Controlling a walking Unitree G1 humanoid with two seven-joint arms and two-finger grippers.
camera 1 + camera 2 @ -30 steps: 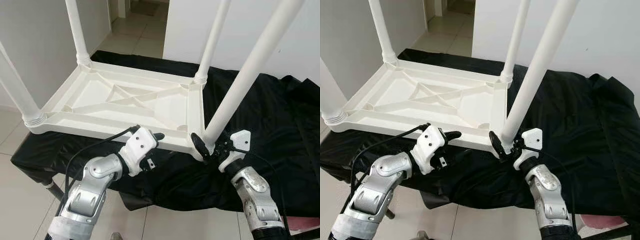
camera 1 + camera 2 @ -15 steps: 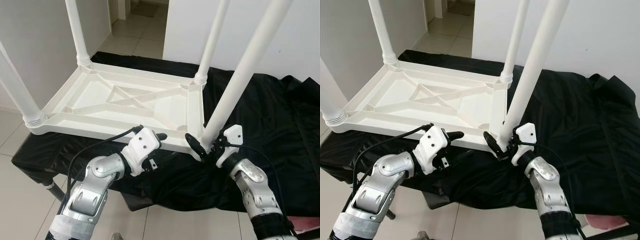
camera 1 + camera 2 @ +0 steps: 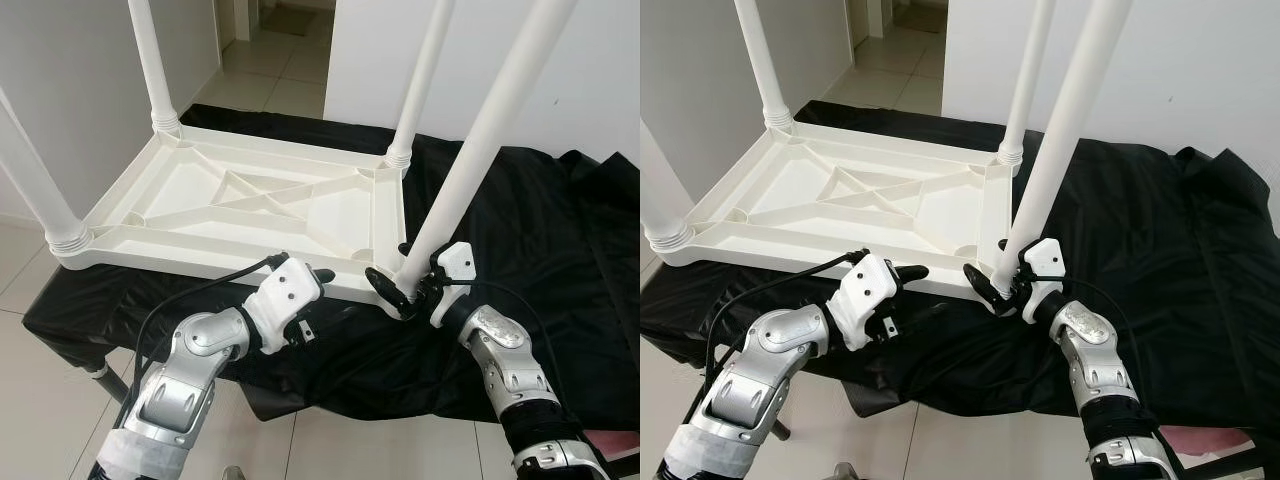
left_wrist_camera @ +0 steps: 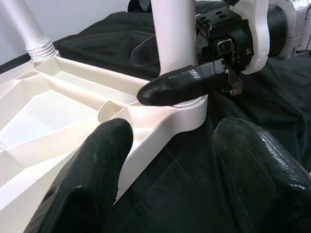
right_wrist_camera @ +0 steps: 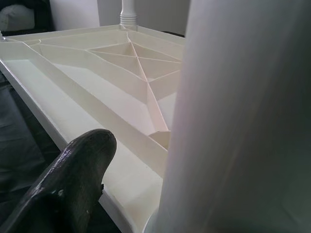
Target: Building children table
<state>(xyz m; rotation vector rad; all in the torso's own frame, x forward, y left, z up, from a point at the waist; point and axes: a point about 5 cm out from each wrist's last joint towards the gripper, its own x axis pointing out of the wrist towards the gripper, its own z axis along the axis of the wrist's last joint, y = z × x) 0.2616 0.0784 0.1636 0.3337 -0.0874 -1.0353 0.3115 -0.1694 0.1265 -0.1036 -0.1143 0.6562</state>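
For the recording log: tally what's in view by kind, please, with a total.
White table legs: 4, one standing between the right gripper's open fingers
White tabletop, upside down: 1
Black cloth: 1
Grippers: 2, including the left gripper
Total: 8

I see a black cloth (image 3: pixel 520 220) draped over the table, white walls (image 3: pixel 60 80) behind, and a tiled floor (image 3: pixel 270 70) beyond.
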